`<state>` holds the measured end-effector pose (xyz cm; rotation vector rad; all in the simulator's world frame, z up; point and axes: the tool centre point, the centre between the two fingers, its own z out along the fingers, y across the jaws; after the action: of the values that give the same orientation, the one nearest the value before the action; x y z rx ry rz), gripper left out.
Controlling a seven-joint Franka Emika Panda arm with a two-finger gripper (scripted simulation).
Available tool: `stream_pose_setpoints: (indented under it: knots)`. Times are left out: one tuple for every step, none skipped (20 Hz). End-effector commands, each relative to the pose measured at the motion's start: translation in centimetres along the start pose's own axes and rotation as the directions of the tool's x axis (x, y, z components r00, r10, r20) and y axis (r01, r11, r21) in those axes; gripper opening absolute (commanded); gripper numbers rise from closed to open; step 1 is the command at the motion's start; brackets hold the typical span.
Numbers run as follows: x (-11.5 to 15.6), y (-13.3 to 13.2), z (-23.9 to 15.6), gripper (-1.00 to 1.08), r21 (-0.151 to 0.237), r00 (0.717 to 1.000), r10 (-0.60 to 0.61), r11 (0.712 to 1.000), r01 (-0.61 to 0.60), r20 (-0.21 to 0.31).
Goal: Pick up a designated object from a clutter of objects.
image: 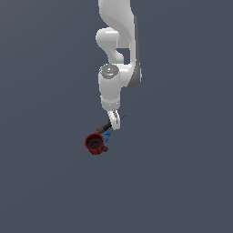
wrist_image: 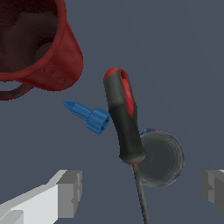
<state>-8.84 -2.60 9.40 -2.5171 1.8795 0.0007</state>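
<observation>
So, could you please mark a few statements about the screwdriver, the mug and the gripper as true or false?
1. The gripper is open, with the screwdriver shaft between its fingers. True.
2. The screwdriver lies inside the red mug. False: it lies outside, beside it.
3. The small blue piece sits between mug and screwdriver handle. True.
4. The grey round thing is stacked on the mug. False: it lies by the handle's base.
</observation>
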Motion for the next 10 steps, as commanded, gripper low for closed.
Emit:
stream_pose_setpoints:
  knots:
    - [0.0, 0.0, 0.3, 1.0, 0.0, 1.0, 0.001, 1.0, -0.001, 0.0]
    - [0.0, 0.0, 0.5, 1.0, 0.0, 1.0, 0.001, 1.0, -0.001, 0.0]
    - [0.0, 0.1, 0.8, 1.0, -0.001, 1.0, 0.001, 1.0, -0.001, 0.0]
    - [0.0, 0.1, 1.1, 1.0, -0.001, 1.0, 0.001, 1.0, -0.001, -0.001]
    - [0.0, 0.1, 1.5, 1.0, -0.001, 1.0, 0.002, 1.0, -0.002, -0.001]
    - [0.0, 0.1, 1.9, 1.0, -0.001, 1.0, 0.002, 1.0, -0.002, -0.001]
    - [0.0, 0.1, 2.3, 1.0, -0.001, 1.0, 0.003, 1.0, -0.003, -0.001]
    - [0.0, 0.1, 2.8, 1.0, -0.001, 1.0, 0.003, 1.0, -0.003, -0.001]
    - [0.0, 0.1, 3.2, 1.0, -0.001, 1.0, 0.004, 1.0, -0.004, -0.001]
    - [0.0, 0.1, 3.6, 1.0, -0.001, 1.0, 0.004, 1.0, -0.004, -0.001]
